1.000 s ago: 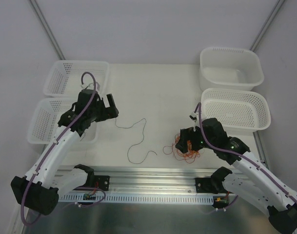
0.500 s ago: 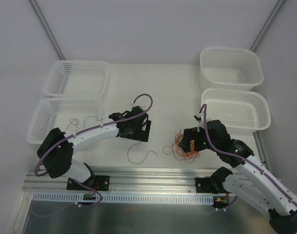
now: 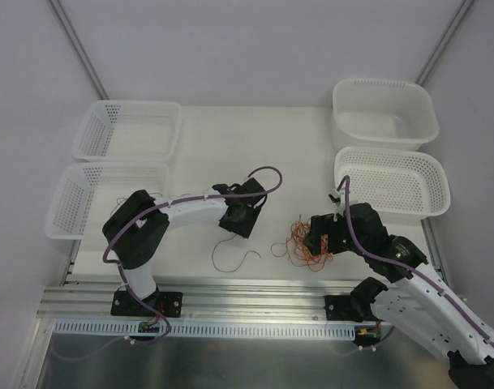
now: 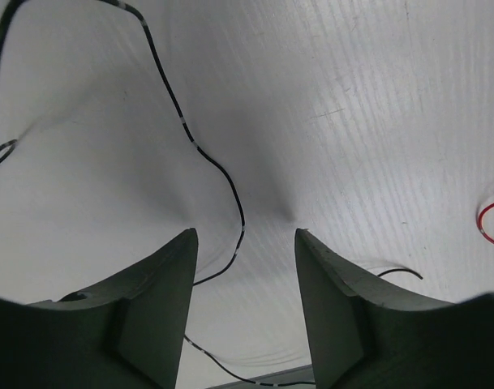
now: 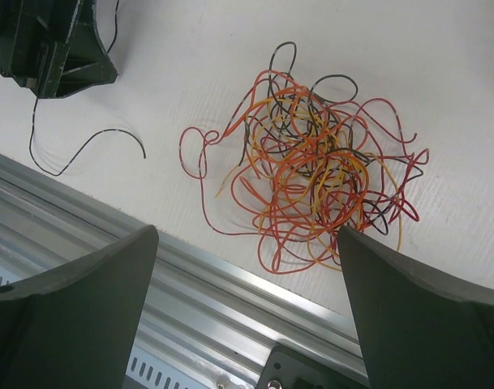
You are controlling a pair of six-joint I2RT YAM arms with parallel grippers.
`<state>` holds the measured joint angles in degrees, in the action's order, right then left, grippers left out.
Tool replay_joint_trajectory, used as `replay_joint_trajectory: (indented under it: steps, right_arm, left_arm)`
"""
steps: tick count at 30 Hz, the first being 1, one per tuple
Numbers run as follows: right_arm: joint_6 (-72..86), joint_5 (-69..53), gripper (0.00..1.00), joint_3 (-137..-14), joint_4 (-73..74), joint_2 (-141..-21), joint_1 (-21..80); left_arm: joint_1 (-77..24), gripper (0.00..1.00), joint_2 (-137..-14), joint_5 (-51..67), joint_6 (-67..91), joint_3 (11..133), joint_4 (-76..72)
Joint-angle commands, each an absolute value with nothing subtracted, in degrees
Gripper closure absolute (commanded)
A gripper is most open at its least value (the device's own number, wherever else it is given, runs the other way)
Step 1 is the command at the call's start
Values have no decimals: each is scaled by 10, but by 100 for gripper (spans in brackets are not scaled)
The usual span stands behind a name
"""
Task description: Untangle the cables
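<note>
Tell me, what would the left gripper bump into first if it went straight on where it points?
The left gripper would probably meet the thin black cable lying in line between its open jaws, then the white table beneath. Depth is hard to judge.

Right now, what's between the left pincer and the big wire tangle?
Just bare white table. A loose black wire curls beside that gap. The right wrist view shows it.

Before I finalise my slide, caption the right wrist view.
Right gripper, jaws open, above a tangled clump of thin orange, red, black and yellow wires on the white table.
</note>
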<state>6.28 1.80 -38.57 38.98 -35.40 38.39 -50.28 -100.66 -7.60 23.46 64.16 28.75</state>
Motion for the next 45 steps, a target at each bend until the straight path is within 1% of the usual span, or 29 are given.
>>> replay_joint_trajectory:
  steps: [1, 2, 4, 8, 9, 11, 12, 14, 15, 21, 26, 29, 33, 36, 37, 39, 40, 45]
  right_arm:
    - [73, 31, 3, -396, 396, -350, 386]
    - [74, 31, 3, -396, 396, -352, 386]
    - [74, 31, 3, -398, 396, -353, 387]
    - [75, 31, 3, -397, 396, -354, 386]
    - [75, 31, 3, -398, 394, -354, 386]
    - [75, 31, 3, -398, 394, -356, 386]
    - [75, 31, 3, -398, 394, -357, 386]
    - [75, 31, 3, -397, 392, -357, 387]
    - [75, 30, 3, -398, 390, -357, 386]
    - [74, 30, 3, -403, 388, -362, 387]
    - [68, 41, 3, -407, 392, -354, 387]
    - [60, 64, 3, -410, 399, -345, 386]
    - [57, 74, 3, -413, 401, -342, 386]
    - [57, 76, 3, -413, 398, -345, 386]
    - [57, 76, 3, -414, 397, -345, 386]
    - [57, 76, 3, -414, 396, -347, 386]
    - [58, 74, 3, -414, 393, -349, 386]
    - [57, 71, 3, -418, 393, -352, 387]
  left_arm:
    - [-505, 50, -1021, -67, 193, 660, 291]
    - [-505, 53, -1025, -60, 190, 663, 291]
    - [-505, 55, -1030, -41, 186, 664, 289]
    - [-505, 63, -1034, -33, 189, 656, 290]
    - [-505, 69, -1034, -31, 190, 653, 290]
    - [-505, 78, -1033, -21, 194, 645, 289]
    - [-506, 89, -1032, -18, 196, 644, 288]
    - [-506, 99, -1026, -15, 200, 638, 288]
    - [-505, 100, -1023, -17, 200, 637, 288]
    - [-504, 100, -976, -22, 194, 649, 289]
    - [-488, 100, -875, -20, 192, 682, 297]
    - [-450, 100, -813, -14, 192, 708, 316]
    - [-376, 100, -732, -11, 183, 766, 358]
    - [-329, 100, -694, -9, 171, 821, 401]
    - [-291, 100, -688, -6, 166, 850, 418]
    - [-246, 100, -680, -8, 152, 876, 459]
    - [-199, 100, -678, -11, 149, 894, 468]
    - [-69, 100, -654, -4, 129, 927, 507]
